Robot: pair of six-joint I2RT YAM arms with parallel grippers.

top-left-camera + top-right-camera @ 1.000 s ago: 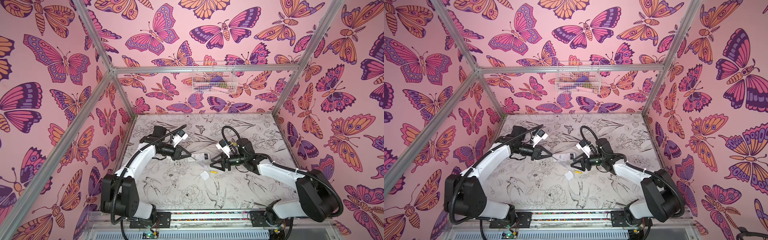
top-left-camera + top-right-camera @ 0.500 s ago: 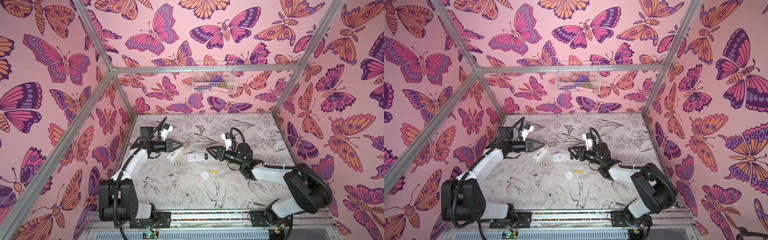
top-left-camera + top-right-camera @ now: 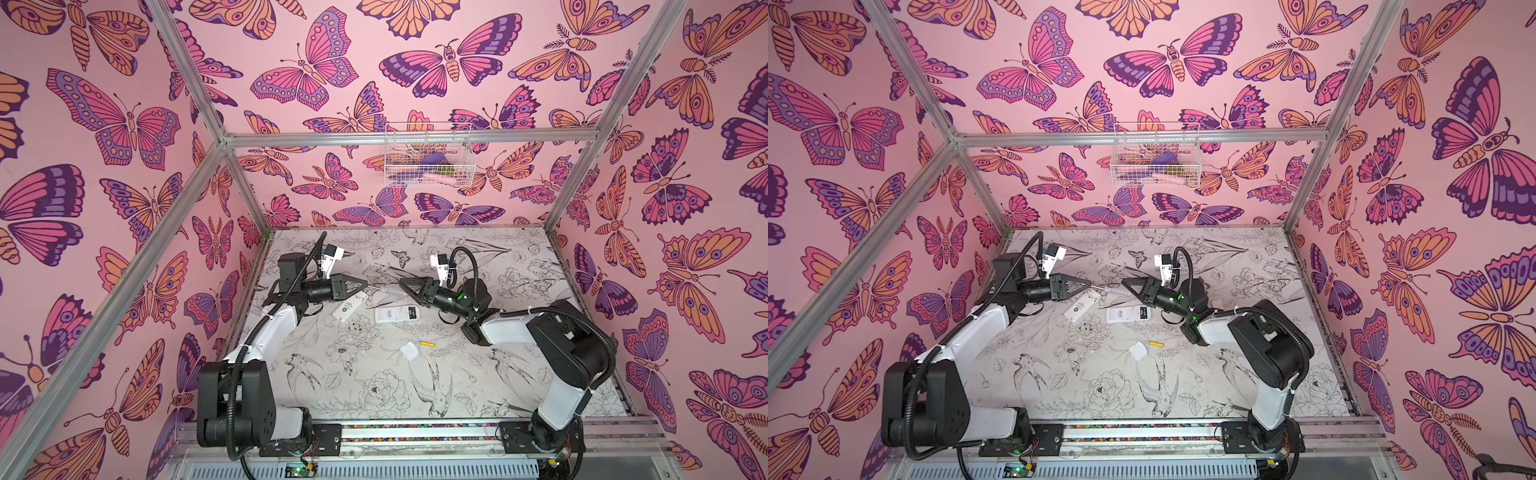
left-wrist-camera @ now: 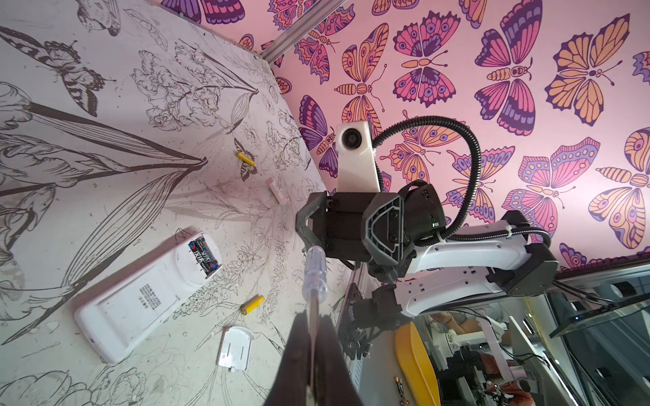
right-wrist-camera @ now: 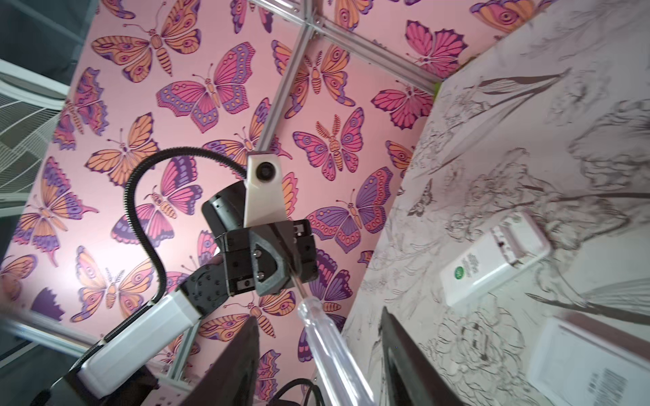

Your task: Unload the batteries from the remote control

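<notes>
My left gripper (image 3: 366, 286) is shut on the metal shaft of a clear-handled screwdriver (image 4: 314, 274), held above the table. My right gripper (image 5: 318, 316) faces it, open, with the handle between its spread fingers and gaps on both sides. A white remote control (image 4: 147, 295) lies back up, and black batteries (image 4: 204, 255) sit in its open compartment. Two yellow batteries lie loose on the table, one (image 4: 252, 304) near that remote and one (image 4: 245, 158) farther off. In both top views the near yellow battery (image 3: 427, 344) lies in front of the remote (image 3: 1127, 314).
A second white remote (image 3: 351, 306) lies tilted under the left gripper, its compartment open (image 5: 492, 260). A white cover (image 3: 409, 352) lies beside the yellow battery, another cover (image 4: 278, 189) farther away. A wire basket (image 3: 428, 156) hangs on the back wall.
The left gripper lifted the screwdriver away from the remote, back and to the left. The right gripper swung up and left to the handle, and its jaws have narrowed slightly.
</notes>
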